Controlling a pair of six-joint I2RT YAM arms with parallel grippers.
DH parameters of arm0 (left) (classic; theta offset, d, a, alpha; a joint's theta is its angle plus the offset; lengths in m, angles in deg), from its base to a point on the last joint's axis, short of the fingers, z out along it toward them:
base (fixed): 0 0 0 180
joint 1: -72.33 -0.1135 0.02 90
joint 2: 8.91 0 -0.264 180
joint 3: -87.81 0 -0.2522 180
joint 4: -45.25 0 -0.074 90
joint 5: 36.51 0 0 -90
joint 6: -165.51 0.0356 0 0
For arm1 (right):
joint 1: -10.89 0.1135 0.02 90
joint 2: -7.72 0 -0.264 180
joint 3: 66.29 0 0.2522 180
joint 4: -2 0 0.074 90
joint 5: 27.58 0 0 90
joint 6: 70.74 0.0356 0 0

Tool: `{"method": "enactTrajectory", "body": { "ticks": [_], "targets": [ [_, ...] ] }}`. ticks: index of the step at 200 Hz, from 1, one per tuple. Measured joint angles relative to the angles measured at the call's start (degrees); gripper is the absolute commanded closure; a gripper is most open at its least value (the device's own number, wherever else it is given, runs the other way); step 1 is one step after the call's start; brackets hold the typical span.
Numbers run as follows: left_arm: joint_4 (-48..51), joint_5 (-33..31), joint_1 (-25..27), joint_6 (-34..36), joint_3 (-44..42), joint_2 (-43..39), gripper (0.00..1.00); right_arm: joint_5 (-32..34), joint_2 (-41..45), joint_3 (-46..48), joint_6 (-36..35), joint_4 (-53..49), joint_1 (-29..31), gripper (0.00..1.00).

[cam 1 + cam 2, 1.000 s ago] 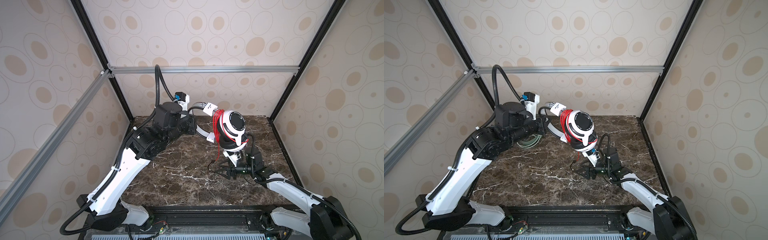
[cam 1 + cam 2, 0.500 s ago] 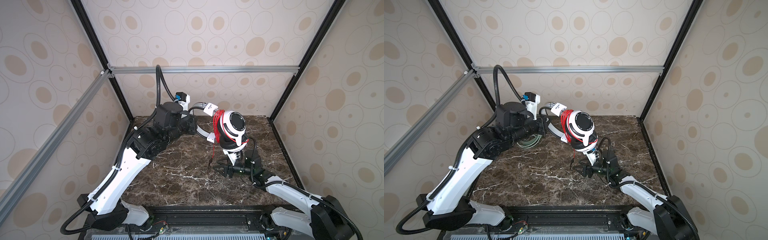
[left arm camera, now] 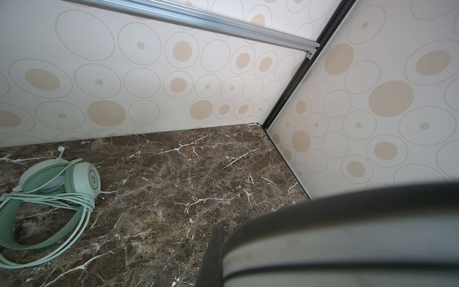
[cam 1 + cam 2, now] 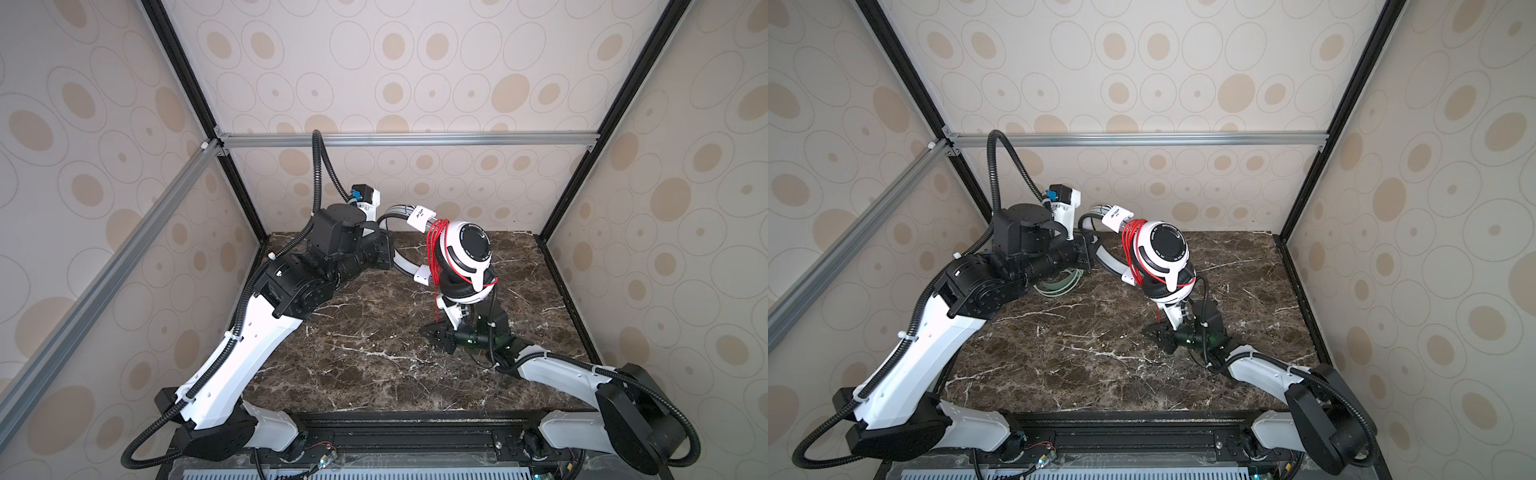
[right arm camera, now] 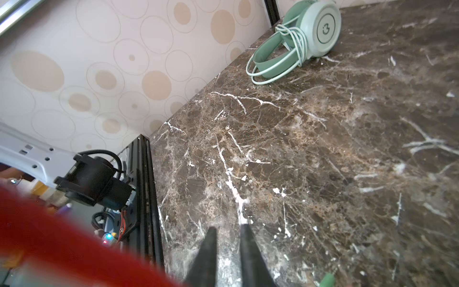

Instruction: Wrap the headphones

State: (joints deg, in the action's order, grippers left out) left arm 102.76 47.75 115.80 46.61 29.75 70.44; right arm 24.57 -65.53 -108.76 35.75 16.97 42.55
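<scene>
The marble tabletop [image 4: 374,374] fills the floor of the booth. The left arm [image 4: 249,353] leans across its left side and is the largest thing over it. In a top view its wrist covers the back-left corner, so the mint-green headset [image 4: 1059,284] lying there shows only as a sliver of band and cable. The right arm [image 4: 552,370] reaches in low from the front right.

The left gripper [image 4: 385,257] is clamped on the headband of the white-and-black headset [image 4: 465,257]. It holds the headset in the air over the back middle of the table, clear of the marble (in the left wrist view that band is only a grey-and-white blur in the near corner). The red cable [image 4: 434,253] is wound in several turns around the headset beside the earcups. A loose end hangs down to just above the right gripper [image 4: 430,332], which sits low over the table beneath the headset.

The mint-green headset rests on the marble near the back wall, well apart from the right gripper. Its pale green cable [image 3: 49,197] is looped across the band next to an earcup.

The right gripper's fingertips [image 5: 210,238] are drawn together to a thin slit, with nothing seen between them. Red shows in the right wrist view only as a blur, so whether they touch the cable's end cannot be told. A small green tip [image 5: 327,280] at that view's edge is too cut off to name.
</scene>
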Motion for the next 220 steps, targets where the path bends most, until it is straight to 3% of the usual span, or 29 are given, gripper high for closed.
{"method": "enactTrajectory", "body": {
  "ticks": [33, 65, 115, 173, 220],
  "targets": [
    [0.2, -4.0, 0.0, -0.1, 0.5, 0.4, 1.00, 1.8, 4.3, 0.1, -2.3, -6.2, 2.2, 1.00],
    [1.1, -11.6, 0.0, -0.3, 6.4, 4.6, 1.00, 6.3, 12.5, 0.2, -4.6, -15.2, 7.0, 1.00],
    [5.0, -27.6, 0.0, -1.8, 9.3, 12.0, 1.00, 19.5, 24.6, -1.3, -6.2, -30.0, 16.2, 1.00],
    [17.0, -39.3, 0.2, -6.2, 13.3, 24.0, 1.00, 45.6, 18.9, -20.1, -8.8, -56.5, 32.8, 1.00],
    [25.8, -44.7, 1.2, -7.4, 8.5, 27.2, 1.00, 59.0, 13.2, -31.5, -11.5, -72.9, 35.8, 1.00]
  ]
}}
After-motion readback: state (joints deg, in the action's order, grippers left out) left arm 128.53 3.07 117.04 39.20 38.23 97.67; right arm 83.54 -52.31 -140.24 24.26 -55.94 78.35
